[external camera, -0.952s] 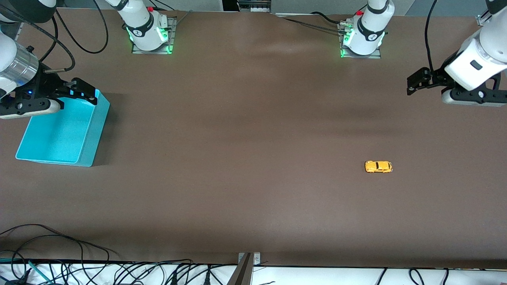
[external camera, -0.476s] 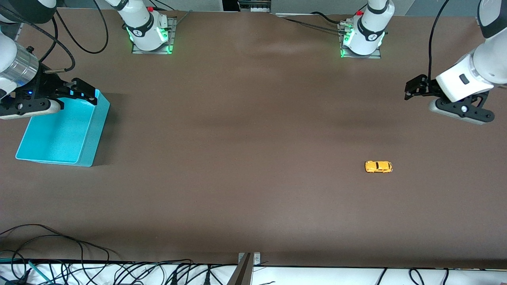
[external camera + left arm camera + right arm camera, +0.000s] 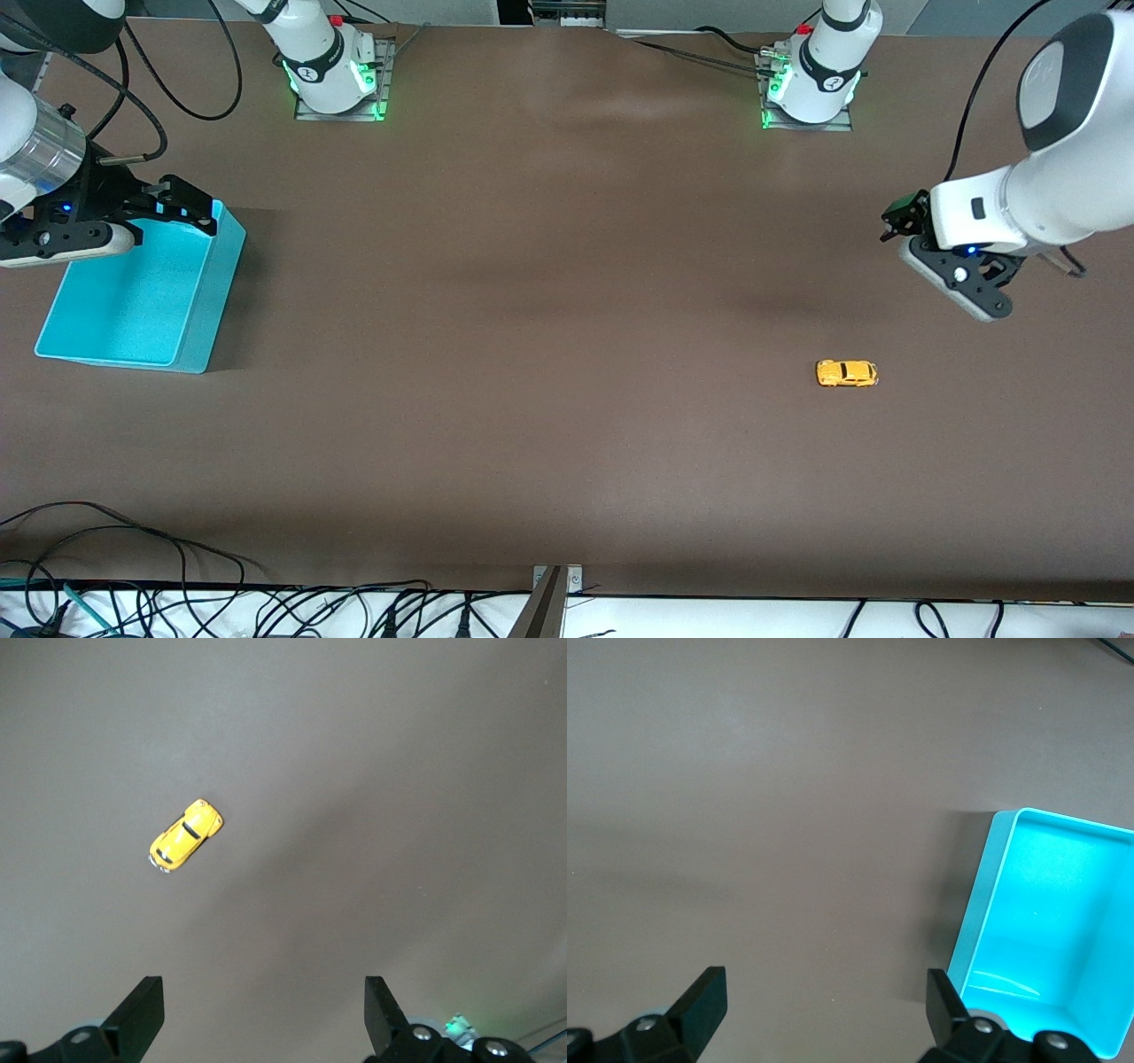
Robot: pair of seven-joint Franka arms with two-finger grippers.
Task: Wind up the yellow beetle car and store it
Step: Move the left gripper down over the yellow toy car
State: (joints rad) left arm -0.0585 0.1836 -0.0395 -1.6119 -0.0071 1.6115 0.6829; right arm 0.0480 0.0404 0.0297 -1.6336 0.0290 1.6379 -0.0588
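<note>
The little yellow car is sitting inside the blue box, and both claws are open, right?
Not quite. The front view shows the yellow car sitting on the bare table, away from the blue box. Both the left claw and right claw are open.

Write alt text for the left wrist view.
A yellow beetle car sits alone on the brown table, seen from above. The open left gripper hovers over bare table, its two dark fingertips apart from the car.
</note>
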